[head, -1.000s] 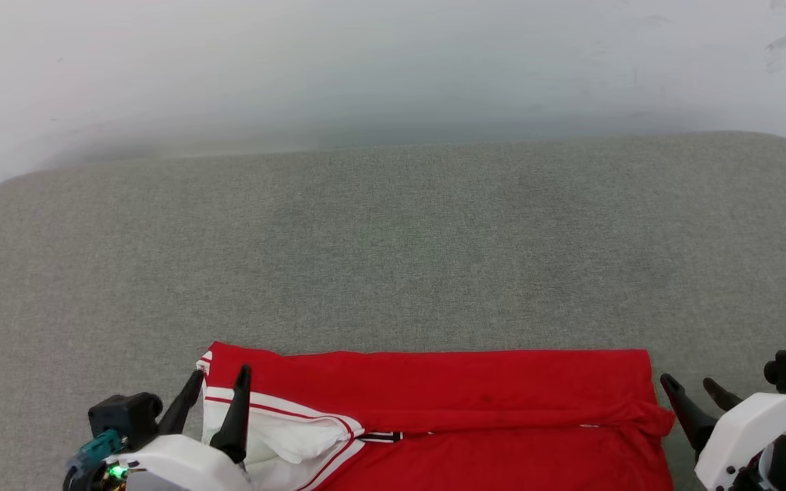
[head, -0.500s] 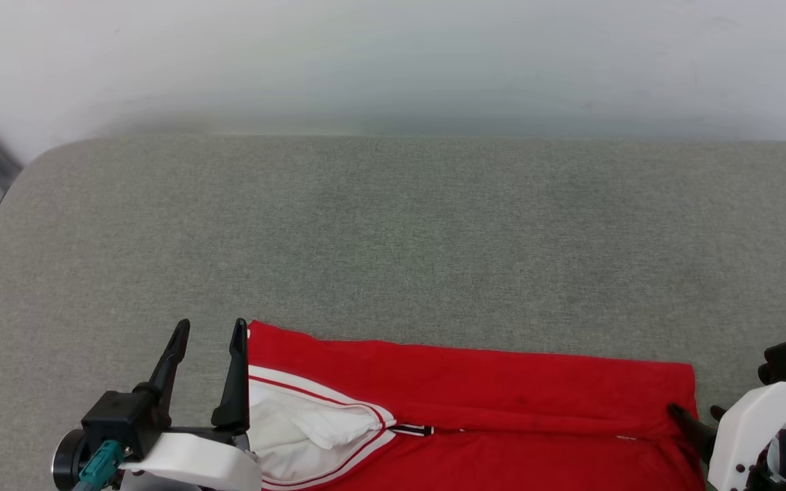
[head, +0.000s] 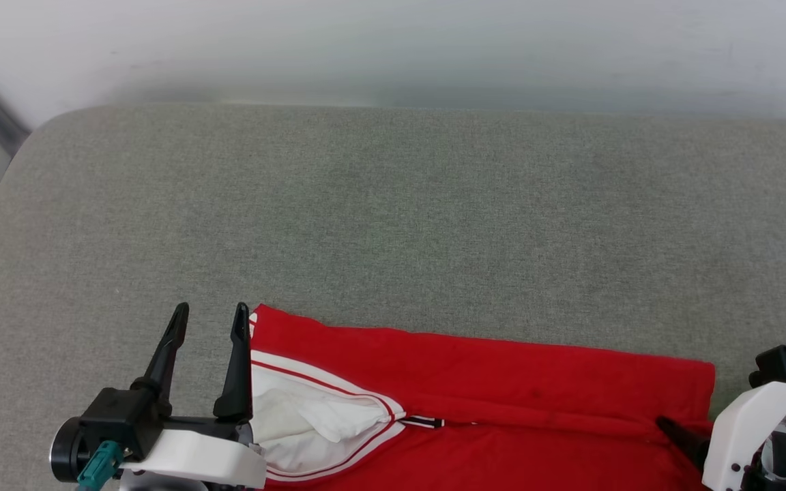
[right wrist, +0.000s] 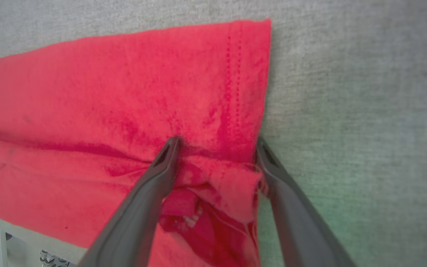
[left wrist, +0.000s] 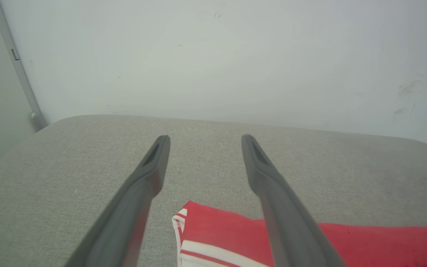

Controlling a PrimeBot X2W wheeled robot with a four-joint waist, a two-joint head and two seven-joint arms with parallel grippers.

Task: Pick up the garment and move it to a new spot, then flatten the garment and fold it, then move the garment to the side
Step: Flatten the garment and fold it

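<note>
The red short-sleeved jersey garment (head: 502, 372), its white sleeve (head: 304, 423) trimmed in red-and-white stripes, lies as a long doubled band along the near edge of the grey fabric-covered counter (head: 393, 218), so we judge the folding step to be in hand. Our right end effector (right wrist: 217, 141) stands spread wide astride a bunched ridge at the hem corner, clamping nothing. Our left end effector (head: 211, 310) is likewise released and empty, just beside the sleeve end, and we think only the right must next close on its end, catching every layer.
</note>
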